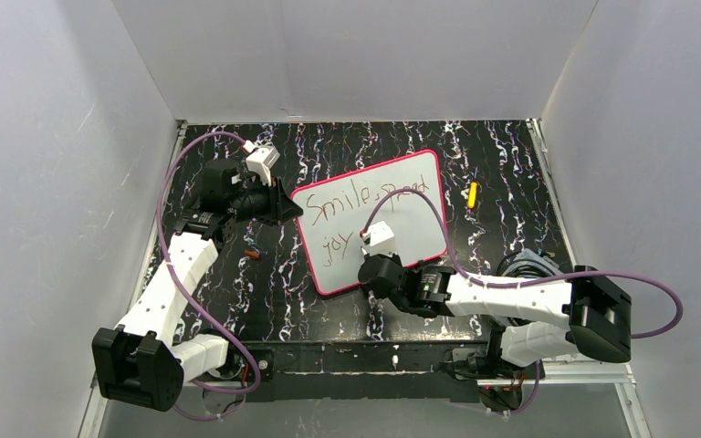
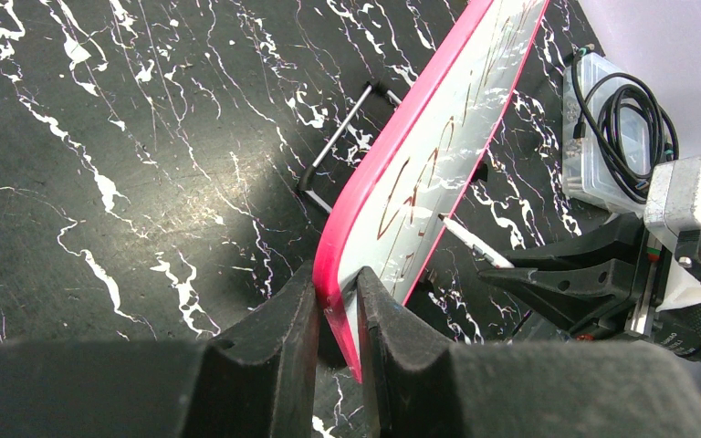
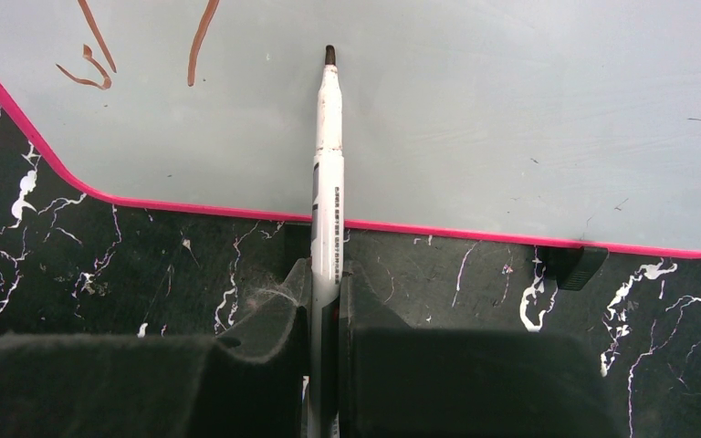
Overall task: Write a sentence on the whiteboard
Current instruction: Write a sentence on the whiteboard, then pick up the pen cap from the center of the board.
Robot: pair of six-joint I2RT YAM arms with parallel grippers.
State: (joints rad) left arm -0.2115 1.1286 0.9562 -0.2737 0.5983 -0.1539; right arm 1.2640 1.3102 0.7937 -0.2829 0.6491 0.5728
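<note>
Pink-framed whiteboard (image 1: 411, 230) held at one edge, a marker over it.
From above, the board lies slanted, carrying the sentence (image 1: 365, 196) "Smile, spread joy", its smaller letters hard to read here. Left wrist: the left gripper (image 2: 336, 292) pinches the board's pink rim between its jaws. Right wrist: the right gripper (image 3: 324, 274), just off the board's near edge, clamps a white marker (image 3: 327, 182), its dark tip over bare board beside the lettering.

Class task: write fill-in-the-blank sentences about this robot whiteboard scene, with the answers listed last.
The left gripper is shut on the whiteboard's ____ frame.
The right gripper holds a ____ by its barrel.
The sentence begins with the word ____.
Missing words: pink, marker, Smile.
</note>
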